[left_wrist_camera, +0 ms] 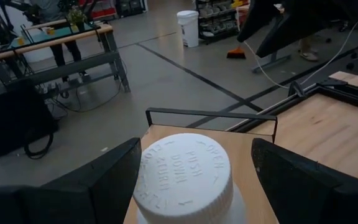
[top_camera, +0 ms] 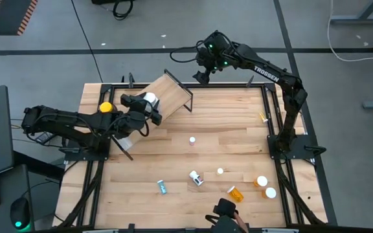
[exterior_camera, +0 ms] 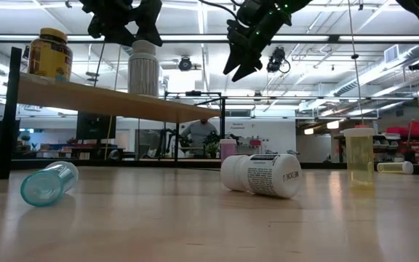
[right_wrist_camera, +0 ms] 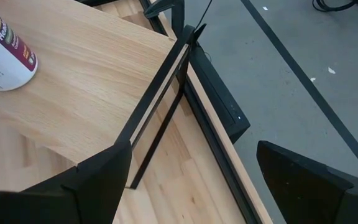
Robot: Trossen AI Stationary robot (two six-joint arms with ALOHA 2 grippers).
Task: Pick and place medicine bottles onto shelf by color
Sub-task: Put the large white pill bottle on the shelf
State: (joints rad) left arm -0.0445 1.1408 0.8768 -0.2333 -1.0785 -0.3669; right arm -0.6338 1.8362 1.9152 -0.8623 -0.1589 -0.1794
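A teal vial (exterior_camera: 48, 183) lies on its side at the near edge of the tabletop (exterior_camera: 209, 225) in the low view, and a white bottle with a printed label (exterior_camera: 262, 175) lies tipped over farther in. A yellowish vial (exterior_camera: 359, 155) stands upright off to one side, with another small vial lying beyond it.

The shelf (top_camera: 168, 95) stands at the far left part of the tabletop, its plywood board on a thin black frame. An amber jar with a yellow lid (exterior_camera: 49, 53) stands on its left end. The left gripper (top_camera: 149, 109) hangs over the shelf with its fingers (left_wrist_camera: 98, 180) spread wide on either side of a white-capped bottle (left_wrist_camera: 184, 176) that stands upright on the board; the fingers flank the cap without clearly pressing it.

The right gripper (top_camera: 203, 72) hovers high above the far edge of the tabletop, just past the shelf's end, its fingers (right_wrist_camera: 98, 177) apart and holding nothing.

From above, the remaining bottles lie scattered over the near half of the tabletop: a small white vial (top_camera: 192, 140) near the middle, another white one (top_camera: 220, 171), and an orange vial (top_camera: 236, 193) and two white-capped ones (top_camera: 265, 188) toward the near right corner.
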